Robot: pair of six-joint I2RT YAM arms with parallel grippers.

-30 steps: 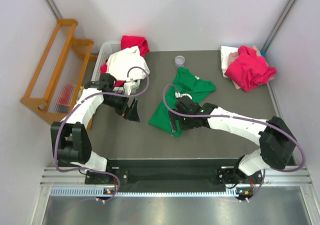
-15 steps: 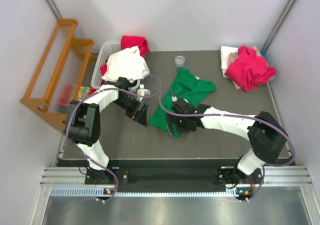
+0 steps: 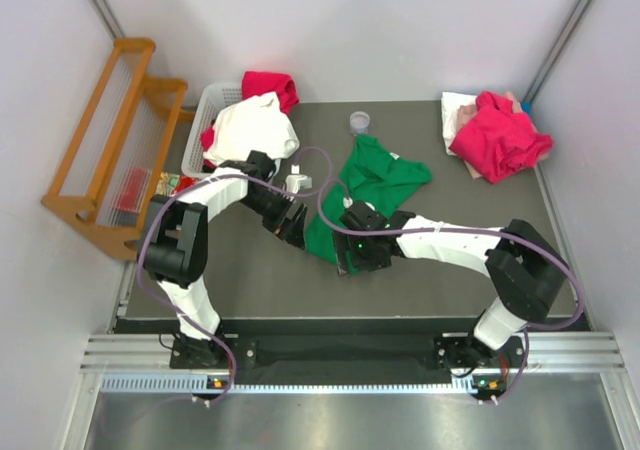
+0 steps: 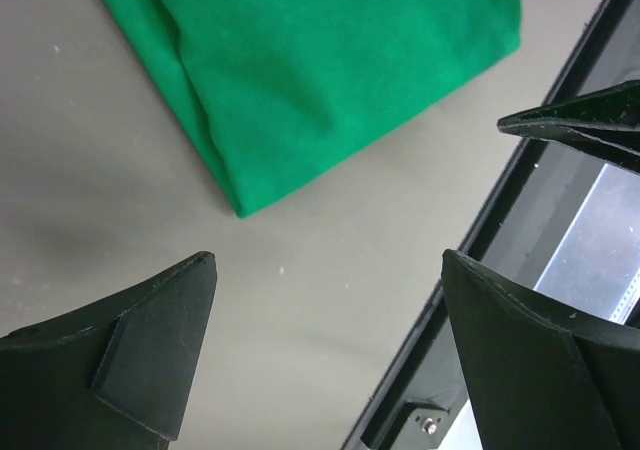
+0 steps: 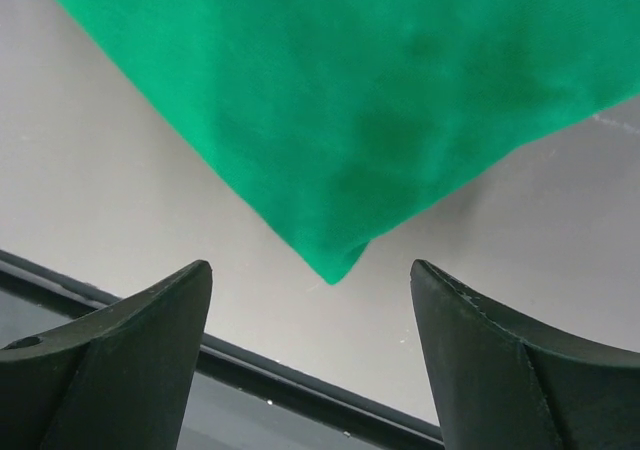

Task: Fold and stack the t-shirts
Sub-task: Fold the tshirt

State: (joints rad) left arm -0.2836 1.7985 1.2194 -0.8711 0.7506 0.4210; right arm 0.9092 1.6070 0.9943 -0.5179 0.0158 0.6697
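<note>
Pincers both gape released, left pincer (image 4: 328, 260) and right pincer (image 5: 310, 265) close beside the green t-shirt (image 3: 378, 173).

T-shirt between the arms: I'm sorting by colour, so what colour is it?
Plain bright green t-shirt; clearest in the left wrist view.

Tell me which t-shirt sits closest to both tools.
The bright green t-shirt mid-table: left tool and right tool hover open at its near edge. The white t-shirt and red t-shirt sit on the basket; the magenta t-shirt lies far right.
</note>
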